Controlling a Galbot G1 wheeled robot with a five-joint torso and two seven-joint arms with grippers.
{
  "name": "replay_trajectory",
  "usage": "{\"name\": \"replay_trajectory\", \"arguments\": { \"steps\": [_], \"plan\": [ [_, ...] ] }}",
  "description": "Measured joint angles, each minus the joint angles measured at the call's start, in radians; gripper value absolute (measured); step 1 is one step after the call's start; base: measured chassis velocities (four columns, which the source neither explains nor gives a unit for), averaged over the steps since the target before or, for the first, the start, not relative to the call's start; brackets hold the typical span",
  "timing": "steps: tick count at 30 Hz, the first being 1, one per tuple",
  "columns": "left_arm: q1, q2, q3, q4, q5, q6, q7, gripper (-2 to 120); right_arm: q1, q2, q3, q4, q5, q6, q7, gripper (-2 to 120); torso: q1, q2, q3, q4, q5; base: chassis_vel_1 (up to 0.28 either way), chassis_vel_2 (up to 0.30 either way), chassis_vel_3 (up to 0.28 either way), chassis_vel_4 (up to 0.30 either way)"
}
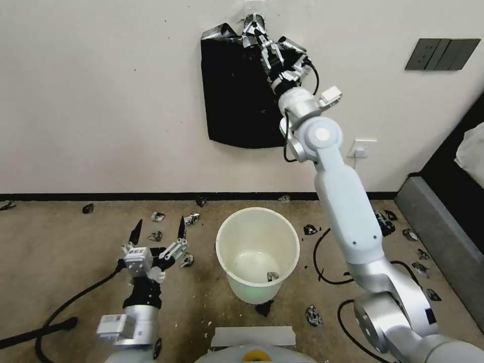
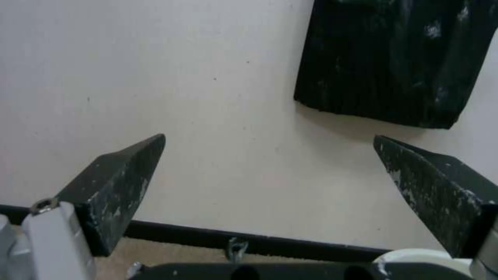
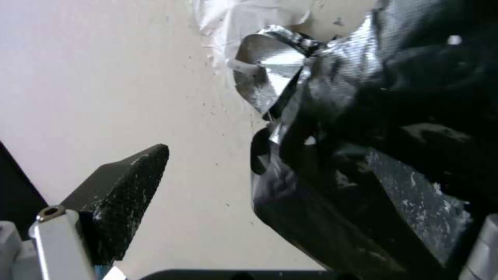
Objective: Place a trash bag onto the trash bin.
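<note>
Two grippers are in play, but only my right gripper (image 1: 253, 22) is working: it is raised to the top of the bundle of black bags (image 1: 237, 96) hanging on the far wall, its fingers spread, one finger (image 3: 415, 202) lying against crinkled plastic, the other clear of it. I judge I should close on a single glossy layer near the hook, not the whole bundle, then peel gently downward. My left gripper (image 1: 157, 232) waits low on the left, fingers spread, holding nothing. Near me on the floor stands the trash bin (image 1: 257, 252), unlined, scraps (image 1: 189, 218) around it.
</note>
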Motion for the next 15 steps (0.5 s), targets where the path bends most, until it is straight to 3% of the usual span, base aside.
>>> {"name": "replay_trajectory", "arguments": {
  "steps": [11, 15],
  "plan": [
    [0.008, -0.016, 0.008, -0.029, 0.0, 0.009, -0.003, 100, 0.056, 0.042, 0.0, -0.082, -0.067, 0.007, -0.034, 100, 0.0, 0.0, 0.0, 0.0, 0.0001, 0.0, 0.0, 0.0, 0.0],
    [0.006, -0.019, 0.006, -0.022, 0.0, 0.009, -0.003, 100, 0.065, 0.053, 0.008, -0.097, -0.081, 0.024, -0.046, 89, 0.0, 0.0, 0.0, 0.0001, 0.0001, 0.0, 0.0, 0.0, 0.0]
  ]
}}
